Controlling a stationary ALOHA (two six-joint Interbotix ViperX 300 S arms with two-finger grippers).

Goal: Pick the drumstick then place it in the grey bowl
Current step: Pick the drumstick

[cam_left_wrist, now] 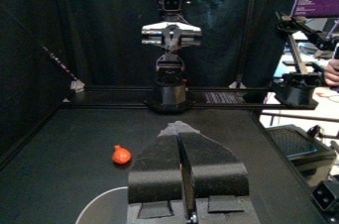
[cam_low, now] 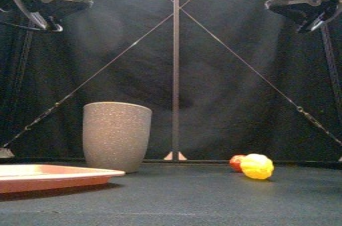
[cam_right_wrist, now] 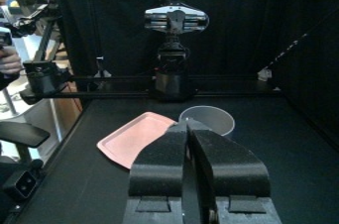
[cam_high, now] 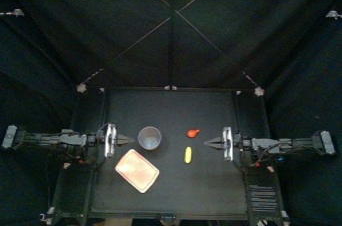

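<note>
Pick not begun: left gripper (cam_left_wrist: 181, 137) and right gripper (cam_right_wrist: 193, 134) jaws pressed together, empty. Next: spread right jaws, descend on red toy (cam_high: 193, 131) (probably drumstick) just ahead.

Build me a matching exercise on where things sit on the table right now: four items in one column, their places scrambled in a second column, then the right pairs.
Things
1. tall grey speckled cup
2. flat pink tray
3. small red toy
4. small yellow toy

Places
A. nearest the table's front edge, left of the middle
B. right of the cup, the farther back of the two toys
C. just behind the tray
D. right of the tray, in front of the other toy

Pairs: 1-C; 2-A; 3-B; 4-D
</note>
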